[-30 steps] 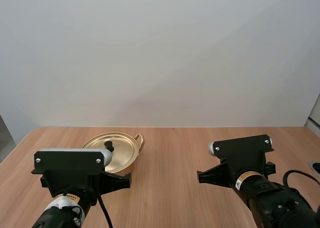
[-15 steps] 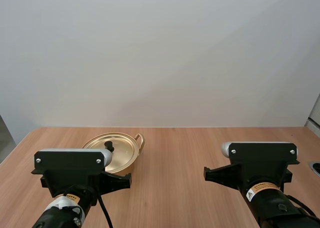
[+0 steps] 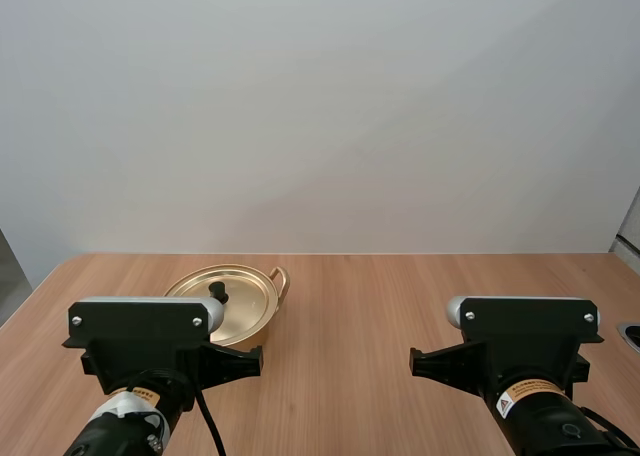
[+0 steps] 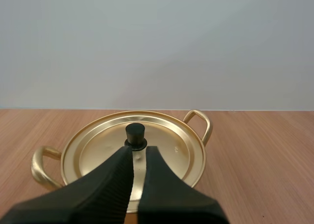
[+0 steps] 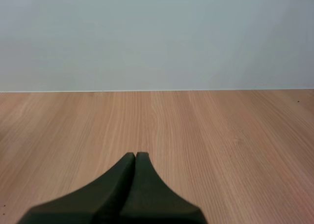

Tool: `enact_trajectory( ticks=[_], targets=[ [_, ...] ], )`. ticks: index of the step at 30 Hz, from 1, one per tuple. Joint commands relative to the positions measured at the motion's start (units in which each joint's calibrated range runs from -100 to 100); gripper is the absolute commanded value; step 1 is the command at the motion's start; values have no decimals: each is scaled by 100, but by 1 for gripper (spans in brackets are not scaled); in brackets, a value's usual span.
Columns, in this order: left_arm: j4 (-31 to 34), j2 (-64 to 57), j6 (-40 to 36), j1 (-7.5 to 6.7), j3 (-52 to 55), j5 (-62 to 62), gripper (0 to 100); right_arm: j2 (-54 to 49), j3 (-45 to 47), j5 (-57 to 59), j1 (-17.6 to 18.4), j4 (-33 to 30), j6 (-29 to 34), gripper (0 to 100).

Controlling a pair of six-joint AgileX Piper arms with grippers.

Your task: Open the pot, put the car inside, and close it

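Pots on the light wooden table (image 3: 360, 306) number one: a shallow round golden metal pot (image 4: 196, 157), closed by one flat golden lid (image 4: 169, 145) with one small black knob (image 4: 135, 134) at its centre. Two golden loop handles stick out from opposite sides of the pot, one (image 4: 200, 124) on the far right and one (image 4: 41, 166) on the near left. Two black arms stand at the near edge of the table. The left arm (image 3: 150, 341) is directly in front of the pot, and the right arm (image 3: 522, 341) is well to the right of the pot. The left gripper (image 4: 139, 153) hovers just short of the knob and points at it, its two ribbed fingers parted by a narrow slit and holding nothing. The right gripper (image 5: 135, 156) has its two fingers pressed together into a single dark wedge, aimed over bare wood well apart from the pot. The lid hides whatever the pot contains. From above, the left arm's black mount covers the pot's near rim and its near handle. From the left wrist, the fingers cover the pot's near edge.
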Motion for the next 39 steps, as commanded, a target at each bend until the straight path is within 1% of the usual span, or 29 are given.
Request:
enact_trajectory(
  ticks=[1, 17, 19, 22, 25, 29, 39],
  targets=[
    [1, 0, 3, 4, 0, -8, 17, 0, 0, -6, 3, -2, -5, 0],
    [20, 0, -34, 4, 0, -8, 17, 0, 0, -6, 3, -2, -5, 0],
    [326, 0, -326, 4, 0, -8, 17, 0, 0, -6, 3, -2, -5, 0],
    [1048, 0, -1172, 4, 0, -41, 17, 0, 0, -6, 3, -2, -5, 0],
    [1450, 0, -1782, 4, 0, -41, 17, 0, 0, -6, 3, -2, -5, 0],
    [1478, 0, -1958, 4, 0, -41, 17, 0, 0, -6, 3, -2, -5, 0],
    [1478, 0, -1958, 4, 0, -8, 17, 0, 0, -6, 3, -2, -5, 0]
  ],
)
